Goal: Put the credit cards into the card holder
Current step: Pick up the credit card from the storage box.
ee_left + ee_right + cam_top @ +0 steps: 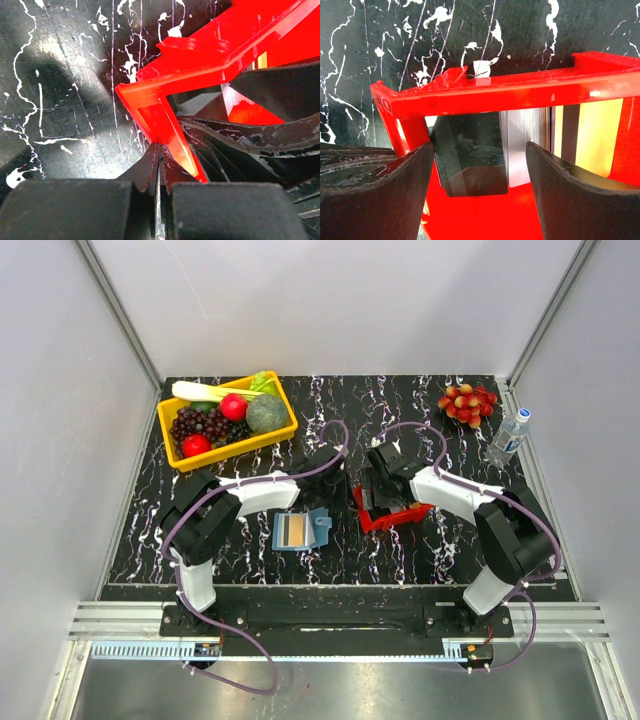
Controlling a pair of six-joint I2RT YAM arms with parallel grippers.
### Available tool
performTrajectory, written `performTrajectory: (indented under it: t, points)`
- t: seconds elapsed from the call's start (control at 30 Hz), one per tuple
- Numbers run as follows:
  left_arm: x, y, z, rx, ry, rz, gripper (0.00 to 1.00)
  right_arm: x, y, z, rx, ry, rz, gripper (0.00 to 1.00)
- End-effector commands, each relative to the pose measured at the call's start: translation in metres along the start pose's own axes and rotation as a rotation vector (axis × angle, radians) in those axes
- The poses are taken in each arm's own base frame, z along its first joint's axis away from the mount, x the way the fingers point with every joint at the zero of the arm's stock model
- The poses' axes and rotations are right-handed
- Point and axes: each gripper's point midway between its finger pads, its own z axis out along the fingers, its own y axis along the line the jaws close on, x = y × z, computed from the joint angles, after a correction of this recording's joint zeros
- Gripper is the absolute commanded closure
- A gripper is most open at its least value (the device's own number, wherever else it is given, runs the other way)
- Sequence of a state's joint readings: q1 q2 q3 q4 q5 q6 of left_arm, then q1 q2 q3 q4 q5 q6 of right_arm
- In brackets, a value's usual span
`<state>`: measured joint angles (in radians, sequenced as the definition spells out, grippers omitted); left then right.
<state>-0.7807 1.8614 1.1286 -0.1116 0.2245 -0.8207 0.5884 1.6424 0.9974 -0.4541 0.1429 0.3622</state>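
Where the desk (330, 570) lies nearest the bases, the holder (318, 528) sits open, its long axis running left to right, with a tan card (291, 530) in it. Beyond and to its right, the tray (372, 518) holds a dark card (470, 167), a white card (520, 145) and a gold card (592, 135). The rim cuts off their tops. The right end effector (479, 147) gapes wide astride the dark card. The left end effector (159, 167) is pinched to a slit beside the tray's corner.

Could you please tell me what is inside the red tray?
In the red tray, a dark grey card, a white card and a tan-gold card sit side by side. The rim and the right gripper cover their edges, so any further cards cannot be seen.
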Motion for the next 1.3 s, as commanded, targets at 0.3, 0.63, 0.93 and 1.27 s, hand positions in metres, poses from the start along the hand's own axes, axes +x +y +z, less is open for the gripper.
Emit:
performTrajectory:
  t: [0.3, 0.63, 0.93, 1.27]
  points:
    - [-0.01, -0.015, -0.01, 0.062, -0.047, -0.001, 1.0, 0.024, -0.025, 0.021, 0.193, 0.011, 0.027, 0.3]
    - [-0.01, -0.015, -0.01, 0.066, -0.043, -0.002, 1.0, 0.021, -0.022, 0.021, 0.178, 0.005, 0.022, 0.61]
    - [-0.007, -0.014, -0.011, 0.062, -0.04, 0.0, 1.0, 0.013, -0.034, 0.012, 0.202, -0.023, 0.071, 0.73]
    - [-0.01, -0.014, -0.011, 0.063, -0.044, 0.003, 1.0, -0.021, -0.022, -0.021, 0.113, -0.132, 0.076, 0.8]
